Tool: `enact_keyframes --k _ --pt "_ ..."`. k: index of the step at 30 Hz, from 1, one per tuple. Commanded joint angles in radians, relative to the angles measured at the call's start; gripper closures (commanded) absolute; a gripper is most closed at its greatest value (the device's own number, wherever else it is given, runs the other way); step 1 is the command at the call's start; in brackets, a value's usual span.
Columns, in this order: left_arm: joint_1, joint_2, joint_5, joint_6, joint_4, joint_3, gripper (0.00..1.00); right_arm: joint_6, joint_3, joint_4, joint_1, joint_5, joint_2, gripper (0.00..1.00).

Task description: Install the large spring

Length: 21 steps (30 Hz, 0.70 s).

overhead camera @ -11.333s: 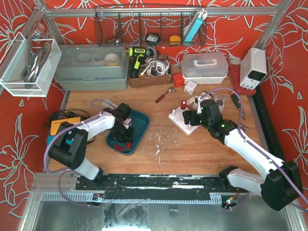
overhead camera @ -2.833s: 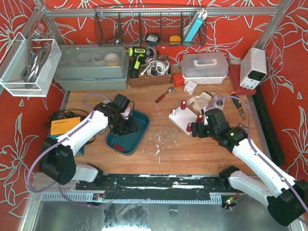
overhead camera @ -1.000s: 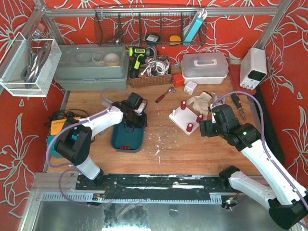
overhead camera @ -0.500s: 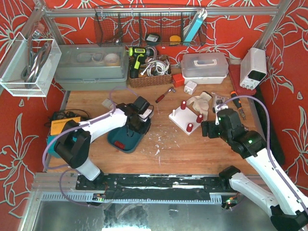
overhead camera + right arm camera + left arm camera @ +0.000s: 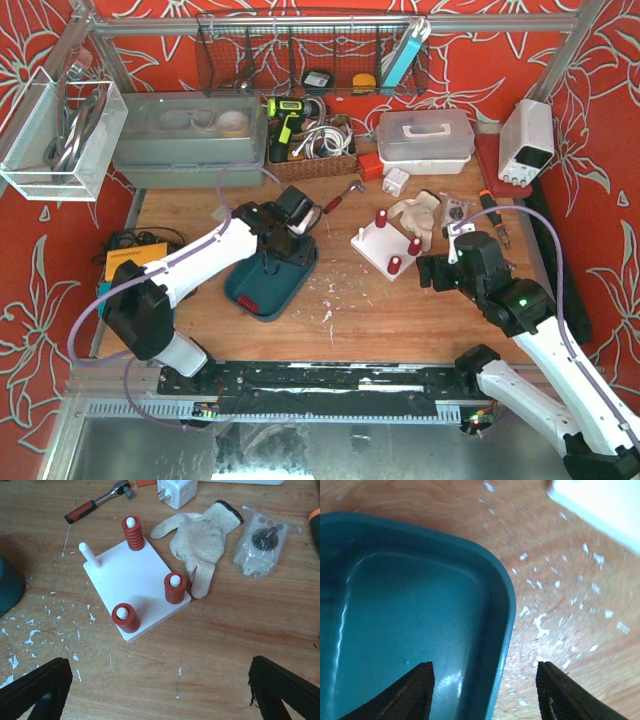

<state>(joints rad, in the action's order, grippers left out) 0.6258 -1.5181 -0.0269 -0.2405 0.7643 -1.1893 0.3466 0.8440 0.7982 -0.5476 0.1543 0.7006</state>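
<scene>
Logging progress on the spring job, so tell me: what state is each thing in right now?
Left tool: open, empty.
Right tool: open, empty.
Teal tray: no spring in the part the left wrist shows.
Red springs: three, each seated on a peg.
Fourth peg: bare.
Glove: lying flat.

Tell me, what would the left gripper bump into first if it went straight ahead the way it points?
Probably the teal plastic tray: the open left gripper points at its rounded corner rim and bare floor, with nothing between. Depth is unclear.
</scene>
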Motion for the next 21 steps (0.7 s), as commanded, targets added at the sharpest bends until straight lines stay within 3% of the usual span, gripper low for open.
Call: enact_keyframes --k 1,5,11,16,21 --pt "-0.013 -0.009 0.091 -0.368 0.180 -0.078 0.43 -0.016 0.007 -0.011 0.004 -0.023 -0.010 0.03" --pt "-0.066 0.029 -0.038 -0.716 0.201 -0.048 0.46 -0.004 -0.002 -0.029 0.004 -0.034 -0.022 0.03" --pt "-0.090 0.014 -0.022 -1.094 0.299 -0.044 0.46 0.006 -0.031 -0.070 0.003 -0.059 -0.035 0.03" --pt "-0.100 -0.031 -0.080 -1.274 0.318 0.008 0.44 0.009 -0.019 -0.045 0.003 -0.067 -0.015 0.03" --pt "-0.099 -0.086 0.058 -1.302 0.480 -0.101 0.34 0.010 -0.021 -0.008 0.003 -0.073 -0.017 0.03"
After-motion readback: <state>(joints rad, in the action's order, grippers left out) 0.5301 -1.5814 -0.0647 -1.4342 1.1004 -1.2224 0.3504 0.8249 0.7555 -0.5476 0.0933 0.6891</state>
